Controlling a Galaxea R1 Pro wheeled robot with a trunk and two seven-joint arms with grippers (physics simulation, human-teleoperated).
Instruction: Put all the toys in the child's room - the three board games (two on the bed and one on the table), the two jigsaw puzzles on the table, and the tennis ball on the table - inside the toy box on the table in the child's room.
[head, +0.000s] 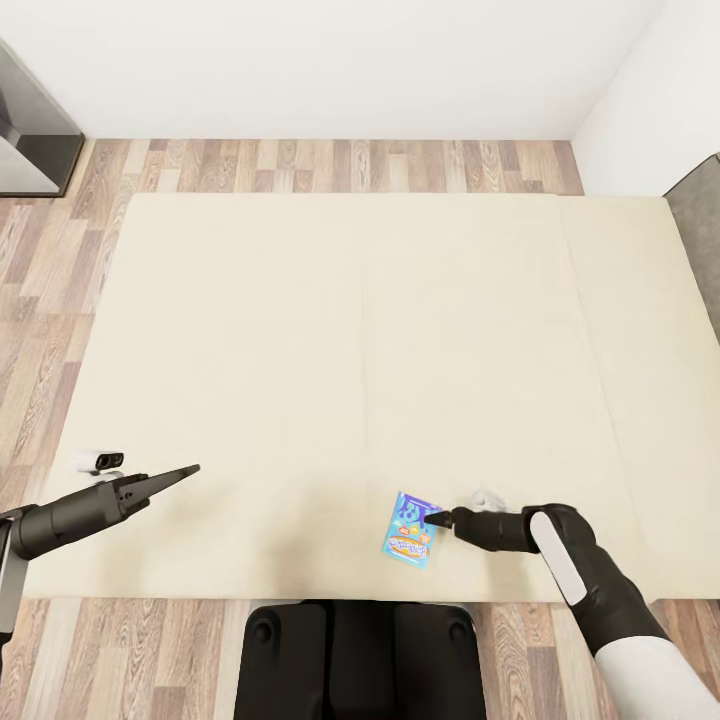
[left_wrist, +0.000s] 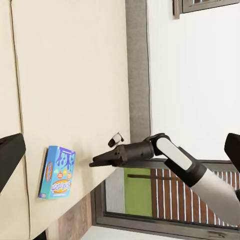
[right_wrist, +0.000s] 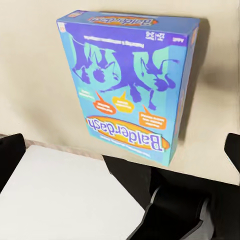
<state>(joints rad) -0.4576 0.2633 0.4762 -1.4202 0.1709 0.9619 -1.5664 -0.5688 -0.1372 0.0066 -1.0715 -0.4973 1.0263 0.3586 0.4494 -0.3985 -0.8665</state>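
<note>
I'm fetching the blue board game (head: 411, 529) lying flat on the bed (head: 300, 330), at five o'clock near its front edge. My right pincer (head: 432, 520), jaws spread and empty, must descend and close around it.

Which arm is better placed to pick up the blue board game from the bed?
The right. Its pincer is right beside the blue board game near the bed edge, while the left pincer is far from it.
</note>
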